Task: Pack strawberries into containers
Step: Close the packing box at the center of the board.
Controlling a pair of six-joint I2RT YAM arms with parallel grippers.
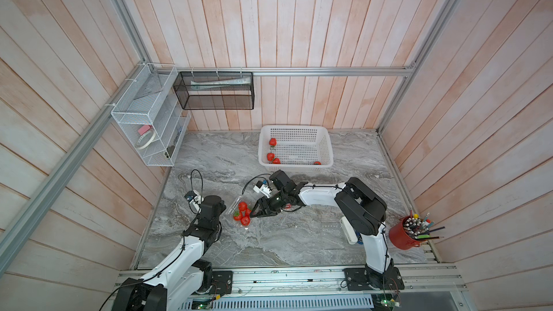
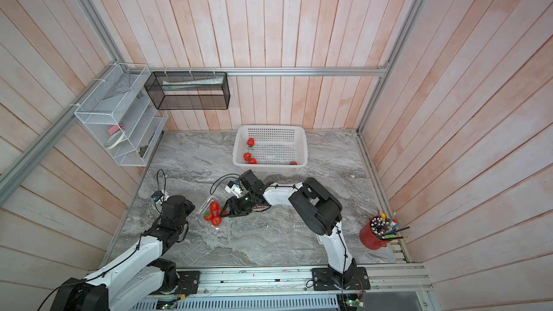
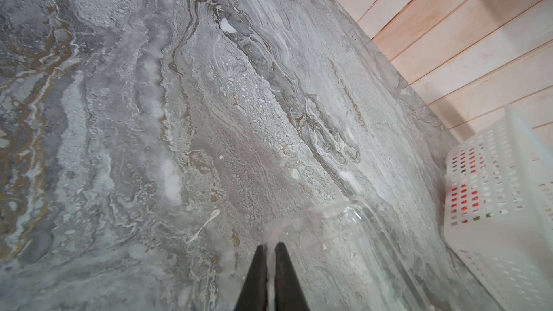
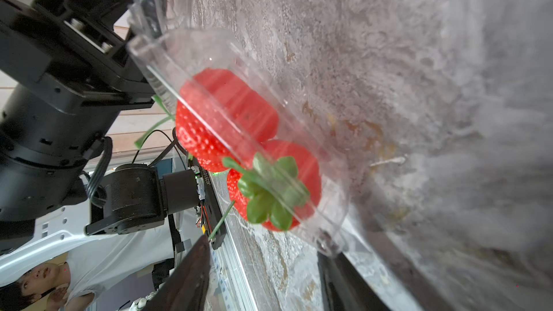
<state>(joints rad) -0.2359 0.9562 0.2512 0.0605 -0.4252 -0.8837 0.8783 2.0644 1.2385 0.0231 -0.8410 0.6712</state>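
A clear container (image 1: pixel 235 204) lies open at the table's middle left with several strawberries (image 1: pixel 243 206) inside; both top views show it. My left gripper (image 3: pixel 270 246) is shut, pinching a thin clear edge of the container (image 3: pixel 356 222); in the top views the left wrist hides its fingers. My right gripper (image 1: pixel 252 213) stands open just right of the container, its fingertips close to the box's near corner (image 4: pixel 329 243). Through the clear wall, the right wrist view shows two strawberries (image 4: pixel 227 115). Several more strawberries (image 1: pixel 272 142) lie in the white basket.
The white perforated basket (image 1: pixel 296 166) stands at the back of the marble table, against the wall. A red cup of pencils (image 1: pixel 401 236) is at the front right. Wire shelves (image 1: pixel 146 133) hang on the left wall. Both arm bases sit on the front rail.
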